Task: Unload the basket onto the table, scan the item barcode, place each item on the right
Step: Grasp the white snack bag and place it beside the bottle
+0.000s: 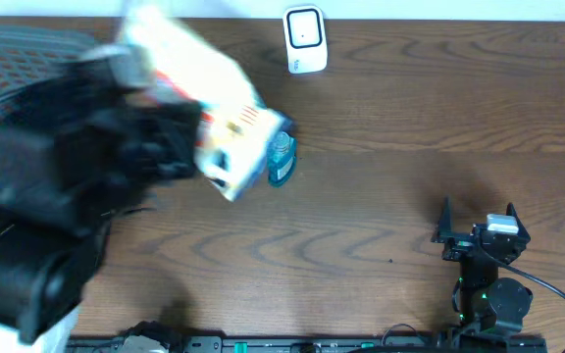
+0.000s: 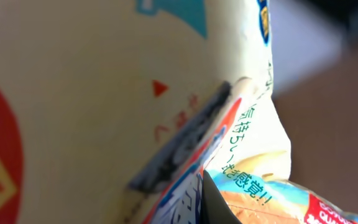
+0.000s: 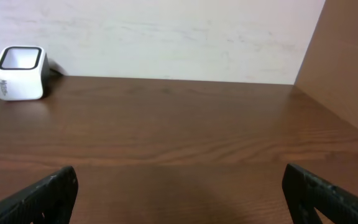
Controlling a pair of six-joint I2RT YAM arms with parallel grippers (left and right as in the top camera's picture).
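The left gripper [image 1: 177, 147] is squeezed tight on the bag [image 1: 214, 98], which sticks out past its fingers. The scanner [image 1: 304, 39] sits well beyond them, so I think scanning is not done. The right gripper [image 1: 478, 216] is wide open, holding nothing.

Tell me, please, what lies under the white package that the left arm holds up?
Only a small blue object peeks out beneath the right edge of the white package, against the brown table. Whatever else lies below is covered.
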